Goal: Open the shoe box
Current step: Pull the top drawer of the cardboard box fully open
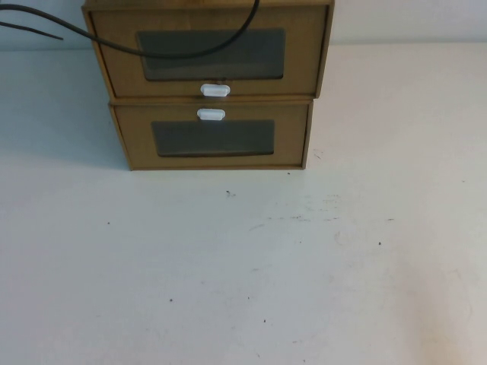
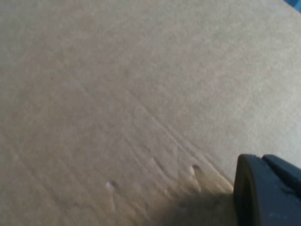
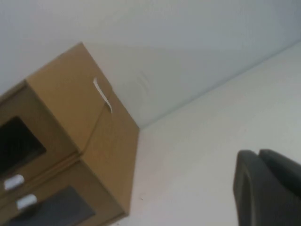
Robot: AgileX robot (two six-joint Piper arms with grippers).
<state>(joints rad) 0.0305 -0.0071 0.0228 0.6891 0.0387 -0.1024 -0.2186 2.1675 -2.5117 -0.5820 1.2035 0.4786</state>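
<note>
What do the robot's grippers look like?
Both look black, chunky and rounded at the edges. The left gripper sits close against brown cardboard; the right gripper hangs over the white table, right of the shoe boxes. Thin black cables trail above.

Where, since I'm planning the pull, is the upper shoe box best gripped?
Probably the white tab at the front lower edge of the upper shoe box, approached from the robot's side: its flat face offers nothing else. Left gripper sits close against cardboard; right gripper, shut, hangs off to the box's right.

brown cardboard [image 2: 117,94]: fills view, likely not the shoe box, faintly dented | left gripper [image 2: 265,193]: close to it
</note>
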